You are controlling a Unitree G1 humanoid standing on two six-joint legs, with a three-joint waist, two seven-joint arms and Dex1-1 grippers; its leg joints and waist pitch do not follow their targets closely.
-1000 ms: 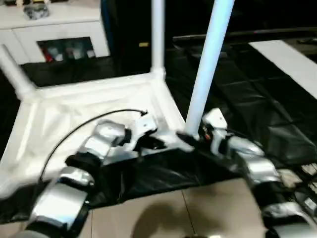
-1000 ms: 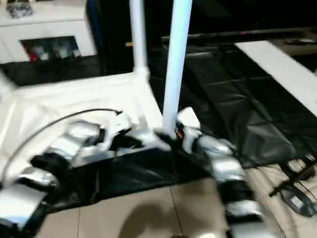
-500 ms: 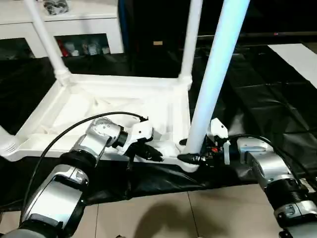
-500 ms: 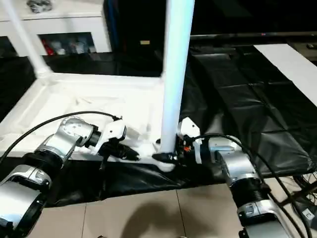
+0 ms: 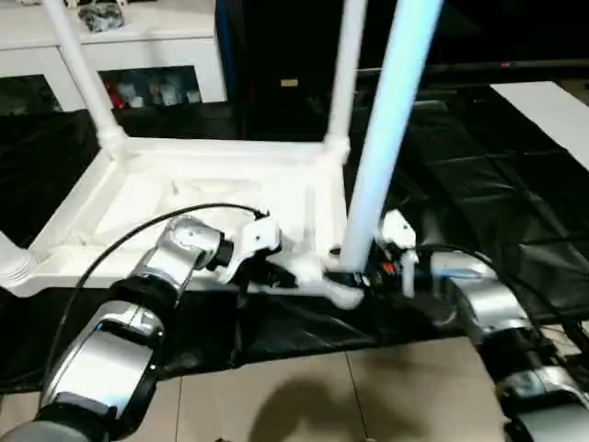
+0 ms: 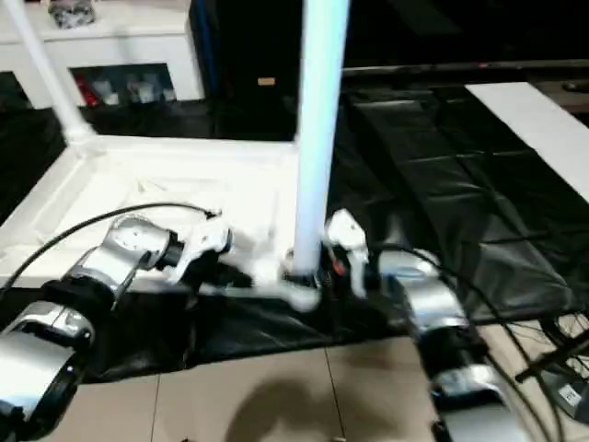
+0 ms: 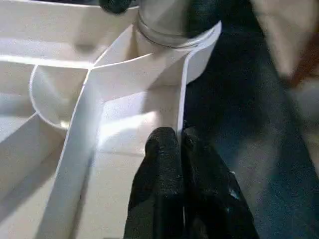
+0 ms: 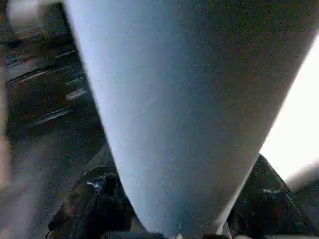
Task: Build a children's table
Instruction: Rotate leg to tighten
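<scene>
While tabletop (image 5: 198, 198) lies inverted, legs (image 5: 382, 152) vert.

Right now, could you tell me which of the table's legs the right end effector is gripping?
The near-corner leg, standing beside the right end effector; the other legs rise from farther corners.

Looks like an indoor demo or lab room w/ home-style furnishing. Floor has beige tiles (image 5: 304, 396), w/ black plastic sheeting (image 5: 479, 193) spread over a raised table as a work area. At the back edge of the sheeting stands a white cabinet (image 5: 138, 46) w/ an open shelf of small items, too small to tell. Cables (image 6: 552, 354) lie on the tiles by the sheeting's right edge.
</scene>
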